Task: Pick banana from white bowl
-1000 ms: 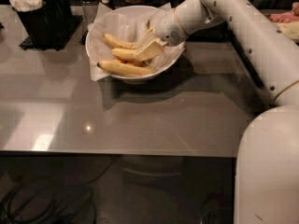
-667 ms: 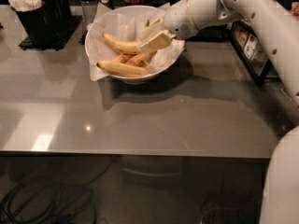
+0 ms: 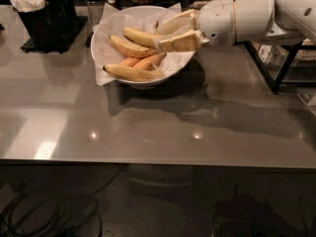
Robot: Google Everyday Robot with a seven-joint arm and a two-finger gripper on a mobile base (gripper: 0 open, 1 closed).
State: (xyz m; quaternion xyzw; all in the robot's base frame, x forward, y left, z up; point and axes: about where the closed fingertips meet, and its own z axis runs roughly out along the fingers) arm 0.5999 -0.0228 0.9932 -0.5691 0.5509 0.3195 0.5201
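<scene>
Since the beige two-finger gripper (image 3: 160, 36) is spread open, I'd centre the curved yellow banana (image 3: 138, 35) just ahead of it before squeezing gently.

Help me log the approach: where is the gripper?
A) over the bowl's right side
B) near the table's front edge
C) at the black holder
A: the gripper reaches in from the right, fingers open over the bowl, next to the bananas.

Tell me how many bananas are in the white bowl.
3 bananas in the white bowl: back banana at the gripper, second banana beside it, front banana along the near rim. More may hide underneath.
</scene>
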